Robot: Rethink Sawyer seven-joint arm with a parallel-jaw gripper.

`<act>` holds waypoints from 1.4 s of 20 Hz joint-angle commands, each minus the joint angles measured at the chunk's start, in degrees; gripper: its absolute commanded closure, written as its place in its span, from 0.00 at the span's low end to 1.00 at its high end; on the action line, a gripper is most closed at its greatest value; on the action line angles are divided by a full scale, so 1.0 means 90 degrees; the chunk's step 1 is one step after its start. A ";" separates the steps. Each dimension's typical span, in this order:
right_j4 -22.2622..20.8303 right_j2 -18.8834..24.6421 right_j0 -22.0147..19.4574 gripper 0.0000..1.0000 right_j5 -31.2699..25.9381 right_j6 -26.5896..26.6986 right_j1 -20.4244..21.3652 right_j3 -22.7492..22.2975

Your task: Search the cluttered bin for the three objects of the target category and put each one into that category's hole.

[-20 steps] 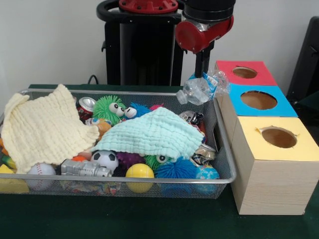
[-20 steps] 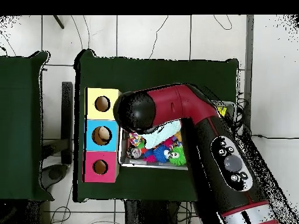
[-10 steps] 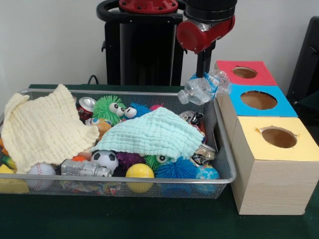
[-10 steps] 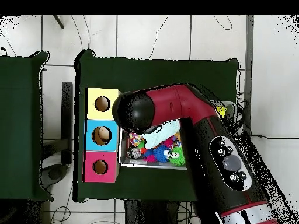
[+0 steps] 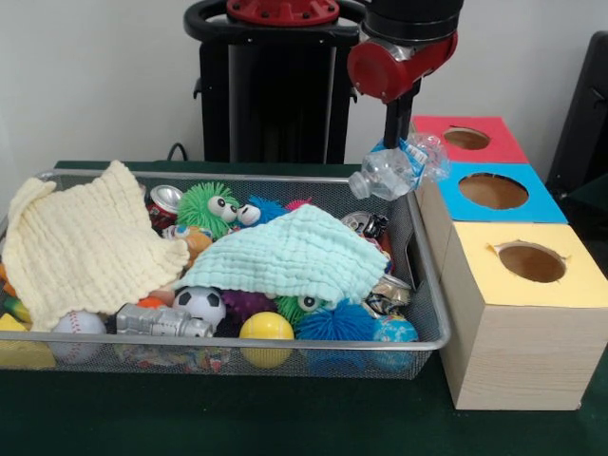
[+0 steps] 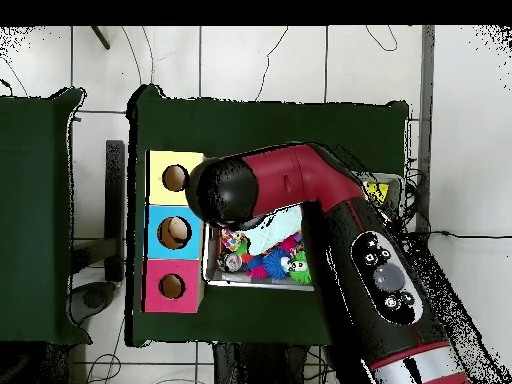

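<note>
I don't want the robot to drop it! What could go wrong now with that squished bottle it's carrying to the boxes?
The gripper holds the crushed plastic bottle only by its middle, with the rest sticking out sideways above the wire bin, so it might twist loose and fall back among the toys. Lying sideways, it could also catch on the rim of the blue hole or the red hole instead of dropping through.

A: What is lying at the left?
B: A pale yellow cloth (image 5: 81,242) is draping there; a mint cloth (image 5: 290,255) is covering the middle.
A: And along the front?
B: A baseball (image 5: 78,328), soccer ball (image 5: 199,304) and yellow ball (image 5: 266,332) are sitting there, and a green fuzzy toy (image 5: 207,207) is peeking out behind.
</note>
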State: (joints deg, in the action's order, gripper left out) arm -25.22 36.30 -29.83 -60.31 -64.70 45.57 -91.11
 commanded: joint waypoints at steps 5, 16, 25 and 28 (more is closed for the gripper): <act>0.0138 0.0131 0.0077 1.00 -0.0584 0.0355 -0.0163 -0.0253; 0.0404 0.0069 0.0389 1.00 -0.0665 0.0003 -0.0223 0.0108; 0.0224 -0.0200 0.0754 1.00 -0.0329 -0.0382 -0.0460 0.0298; 0.0123 -0.0354 0.0946 1.00 -0.0349 -0.0558 -0.0650 0.0478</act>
State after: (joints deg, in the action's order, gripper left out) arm -22.51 36.11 -23.26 -60.50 -64.70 44.47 -89.93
